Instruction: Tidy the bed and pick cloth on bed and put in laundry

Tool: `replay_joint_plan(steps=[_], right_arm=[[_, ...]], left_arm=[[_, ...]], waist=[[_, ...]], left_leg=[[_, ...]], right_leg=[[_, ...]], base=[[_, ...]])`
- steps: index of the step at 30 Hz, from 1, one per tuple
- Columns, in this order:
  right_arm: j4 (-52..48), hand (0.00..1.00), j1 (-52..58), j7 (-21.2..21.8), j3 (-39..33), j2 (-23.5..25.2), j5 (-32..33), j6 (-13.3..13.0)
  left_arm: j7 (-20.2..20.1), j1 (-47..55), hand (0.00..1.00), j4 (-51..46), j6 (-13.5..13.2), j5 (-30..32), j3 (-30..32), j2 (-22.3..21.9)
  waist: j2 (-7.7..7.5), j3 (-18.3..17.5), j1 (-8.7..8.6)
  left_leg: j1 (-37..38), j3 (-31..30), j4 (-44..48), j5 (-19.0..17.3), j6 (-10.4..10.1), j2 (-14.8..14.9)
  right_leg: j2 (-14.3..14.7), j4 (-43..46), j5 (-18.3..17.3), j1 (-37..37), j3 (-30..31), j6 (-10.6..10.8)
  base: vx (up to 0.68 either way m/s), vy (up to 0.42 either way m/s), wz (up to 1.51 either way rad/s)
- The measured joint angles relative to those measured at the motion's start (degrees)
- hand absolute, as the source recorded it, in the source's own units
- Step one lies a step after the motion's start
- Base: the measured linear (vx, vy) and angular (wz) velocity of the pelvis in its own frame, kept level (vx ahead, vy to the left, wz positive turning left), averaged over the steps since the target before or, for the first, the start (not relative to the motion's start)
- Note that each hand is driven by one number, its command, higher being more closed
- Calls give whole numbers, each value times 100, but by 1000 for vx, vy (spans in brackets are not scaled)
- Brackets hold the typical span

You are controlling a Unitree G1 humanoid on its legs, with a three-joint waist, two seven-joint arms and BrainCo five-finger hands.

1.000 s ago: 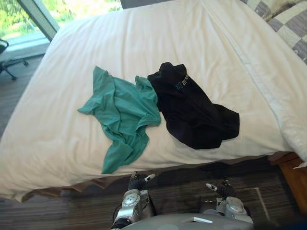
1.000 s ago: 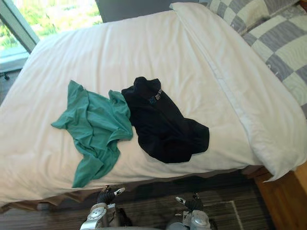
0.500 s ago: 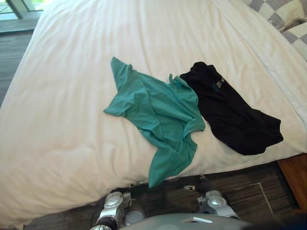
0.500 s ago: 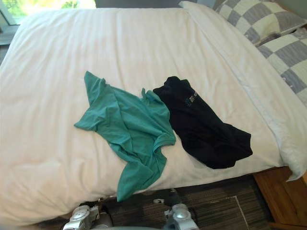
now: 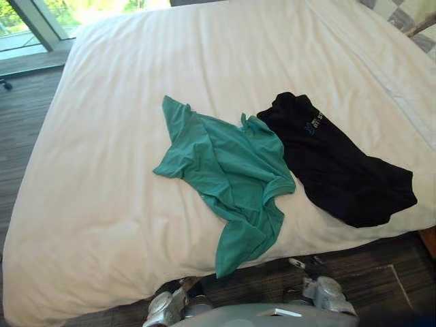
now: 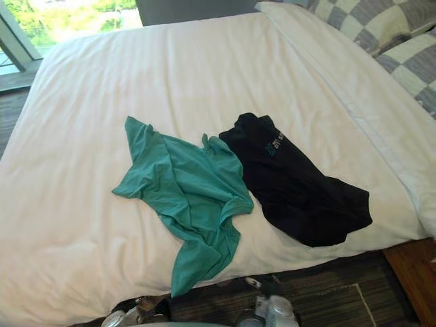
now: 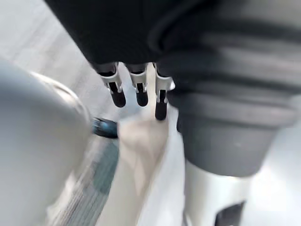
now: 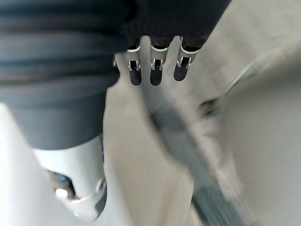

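A crumpled green T-shirt [image 5: 228,160] lies in the middle of the white bed [image 5: 122,88], one end hanging over the near edge. Touching its right side is a black garment [image 5: 334,167] with small pale print, spread toward the bed's near right corner. My left hand [image 7: 136,92] hangs low beside the bed with straight fingers and holds nothing. My right hand [image 8: 155,70] hangs the same way, fingers straight and empty; its dark tip [image 5: 310,267] shows just below the bed's near edge. Both hands are apart from the clothes.
Checked pillows [image 6: 368,20] lie at the far right of the bed, with a folded-back strip of white duvet [image 6: 361,95] below them. Dark wood floor [image 5: 24,116] runs along the left side toward a window. A wooden piece of furniture [image 6: 415,272] stands at the near right corner.
The whole picture has shifted, so the camera moved; the two garments lie as before. My left hand shows lower in the picture than a second ago.
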Motion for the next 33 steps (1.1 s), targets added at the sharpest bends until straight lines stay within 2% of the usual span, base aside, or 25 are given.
replay_joint_plan(steps=[1, 3, 4, 6, 7, 9, 10, 11, 13, 14, 15, 16, 17, 18, 20, 22, 23, 24, 25, 26, 27, 30, 33], right_arm=[[-28, 0, 66, -26, -144, -1, 87, -1], [-47, 0, 337, -102, -719, 85, 546, 15], [-42, 0, 490, -139, -1007, 156, 768, 19], [114, 0, 675, -283, -1952, 238, 1342, 55], [156, 0, 676, -324, -2193, 222, 1485, 56], [190, 0, 679, -514, -3083, 89, 1955, 50], [191, 0, 677, -572, -3248, 28, 2068, 47], [200, 0, 634, -679, -3474, -115, 2243, 40], [192, 0, 541, -769, -3816, -384, 2402, 3], [143, 0, 529, -817, -4187, -487, 2504, -75], [107, 0, 512, -827, -4384, -545, 2541, -113], [113, 0, 473, -840, -4906, -839, 2554, -172], [148, 0, 427, -867, -5341, -1029, 2556, -191], [147, 0, 412, -890, -5483, -1091, 2554, -215], [87, 0, 461, -993, -5685, -1213, 2530, -293], [-415, 0, 570, -1084, -5486, -1176, 2518, -329], [-988, 0, 675, -1122, -5137, -1156, 2411, -342], [-1642, 0, 687, -1182, -4824, -1148, 2145, -372], [-1974, 0, 683, -1195, -4703, -1108, 2025, -383], [-2840, 0, 691, -1252, -4352, -921, 1740, -463], [-3264, 0, 686, -1284, -4188, -896, 1574, -538], [-3997, 0, 534, -1433, -3943, -710, 1158, -644], [-4070, 0, 265, -1507, -3854, -484, 942, -633]], left_arm=[[7, 18, 0, -2, 6, -122, 252, 3], [37, 11, 0, -34, 13, -838, 1075, -30], [41, 16, 0, -38, 11, -1151, 1444, -69], [122, 11, 0, -39, 16, -1839, 2608, -171], [164, 21, 0, -38, 15, -1964, 2907, -175], [329, 18, 0, -39, 11, -2283, 3990, -110], [386, 12, 0, -43, 7, -2341, 4225, -75], [496, -6, 0, -43, 4, -2404, 4665, 21], [605, -100, 0, -41, 2, -2468, 5132, 267], [677, -166, 0, -40, 2, -2453, 5227, 541], [686, -230, 0, -44, -1, -2453, 5351, 655], [744, -226, 0, -43, -3, -2396, 5593, 998], [763, -229, 0, -56, -7, -2239, 5693, 1417], [773, -242, 0, -92, -30, -2077, 5710, 1656], [774, -244, 0, -739, -195, -1450, 5583, 2289], [777, -280, 0, -1468, -376, -1156, 4914, 2683], [779, -253, 0, -2141, -512, -1015, 4349, 2803], [780, -244, 0, -2901, -682, -926, 3832, 2829], [775, -214, 0, -3229, -766, -859, 3632, 2869], [779, -204, 0, -4048, -1001, -707, 3233, 3053], [786, -235, 0, -4481, -1141, -555, 2975, 2957], [906, -507, 0, -5352, -1255, -59, 1955, 2867], [897, -573, 0, -5912, -1354, 273, 1394, 2818]], waist=[[-5, -3, -9], [43, -20, 49], [119, -65, 97], [270, -191, 111], [313, -211, 110], [430, -260, 96], [450, -278, 96], [459, -293, 100], [427, -392, 101], [263, -459, 61], [212, -480, 81], [267, -527, 72], [212, -548, 36], [189, -547, 29], [25, -627, -58], [-37, -655, -78], [64, -645, -87], [214, -668, -132], [279, -710, -161], [183, -689, -231], [239, -685, -294], [449, -534, -257], [502, -496, -225]], left_leg=[[0, 28, 0, 0, 0, -7], [33, 53, -1, 1, -1, -11], [36, 53, -2, -5, -9, -6], [-1, 57, -5, -46, -45, 13], [-13, 56, -16, -56, -40, 13], [-30, 55, -32, -63, -32, 5], [-30, 55, -32, -66, -27, -5], [-44, 56, -31, -105, -32, -37], [-217, 137, -34, -195, 19, -88], [-316, 338, 124, -348, 238, -190], [-371, 407, 313, -338, 335, -238], [-321, 444, 321, -399, 263, -321], [-268, 387, 182, -304, 169, -398], [-212, 397, 150, -306, 162, -412], [-178, 368, 154, -309, 161, -426], [2, 381, 97, -310, 162, -386], [148, 405, 52, -310, 162, -321], [203, 397, 56, -314, 170, -153], [194, 393, 54, -316, 171, -55], [176, 427, 154, -367, 111, -78], [130, 482, 302, -494, 95, 0], [56, 543, 605, -757, 103, 77], [84, 566, 819, -1005, 91, 80]], right_leg=[[-10, -30, 1, 11, -6, 0], [-21, -105, 14, 108, -83, -20], [-19, -109, 12, 140, -112, -18], [-18, -54, -32, 171, -220, -45], [-25, -42, -54, 169, -243, -52], [-65, 93, -132, 131, -298, -57], [-88, 176, -186, 99, -298, -42], [-148, 372, -311, -38, -302, -48], [-257, 605, -530, -246, -407, -53], [-459, 565, -558, -316, -519, -90], [-487, 574, -562, -337, -528, -84], [-470, 581, -558, -334, -564, -61], [-503, 583, -522, -314, -573, -33], [-502, 538, -504, -252, -576, -18], [-496, 462, -457, -56, -613, 41], [-479, 740, -416, -51, -574, 36], [-455, 1186, -361, -200, -403, -45], [-363, 1781, -482, -599, -178, -130], [-193, 1495, -582, -676, -80, -41], [67, 398, -68, -656, -144, -349], [121, 304, 20, -609, -86, -334], [121, 587, 13, -779, 28, -323], [121, 626, -18, -814, 244, -359]], base=[[-31, 22, -11], [-49, 10, 8], [-55, 4, 21], [-64, 3, 19], [-76, 3, 12], [-61, 1, 13], [-44, 5, 11], [-41, 7, 10], [-21, 8, 37], [48, 35, 50], [143, 32, 47], [246, 81, 32], [250, 61, 23], [260, 69, 12], [249, 8, 17], [215, 15, 6], [180, 5, -19], [114, -27, -22], [103, -71, -24], [139, -125, -26], [168, -103, -30], [91, -19, -22], [52, 28, -39]])
